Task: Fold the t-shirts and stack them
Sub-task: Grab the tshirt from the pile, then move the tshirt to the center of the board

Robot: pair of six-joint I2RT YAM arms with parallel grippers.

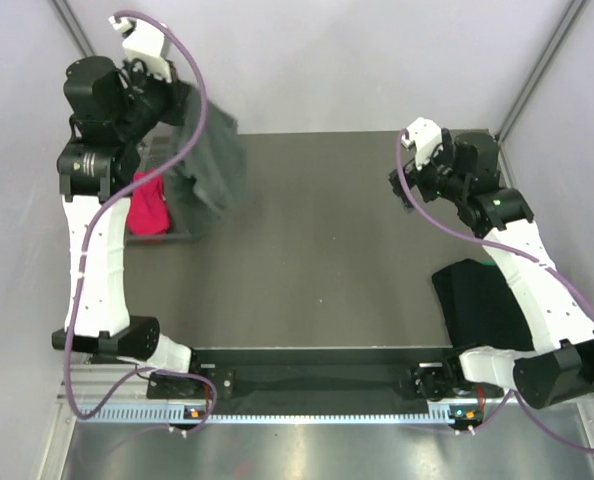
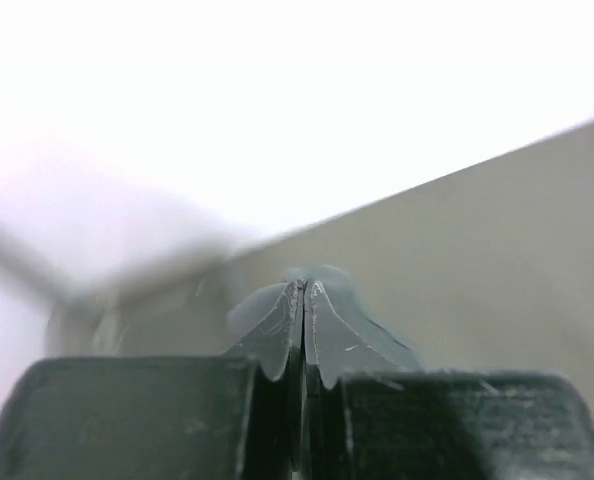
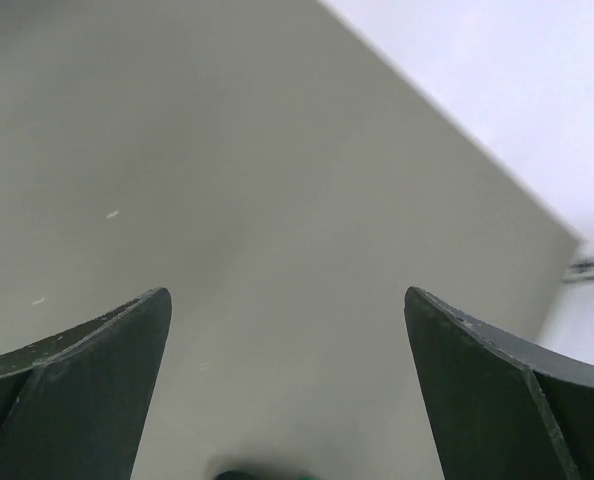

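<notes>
1. Your left tool (image 2: 304, 295) is clenched on a fold of the dark grey t-shirt (image 1: 215, 165). The wrist view shows grey cloth pinched between the closed jaws.
2. That shirt hangs from the raised left arm over the far left part of the surface (image 1: 327, 230), and its lower edge droops just beside a red cloth (image 1: 149, 208).
3. Your right tool (image 3: 287, 330) is released and empty, hovering above bare surface, well apart from the shirt.
4. The black folded shirts (image 1: 477, 300) lie at the near right, partly hidden by the right arm.
5. I judge you are at the start of the fold: the shirt is lifted but not yet spread.
6. Next, carry it toward the middle and lay it flat. The right tool likely needs to take a second corner so the cloth opens without bunching.
</notes>
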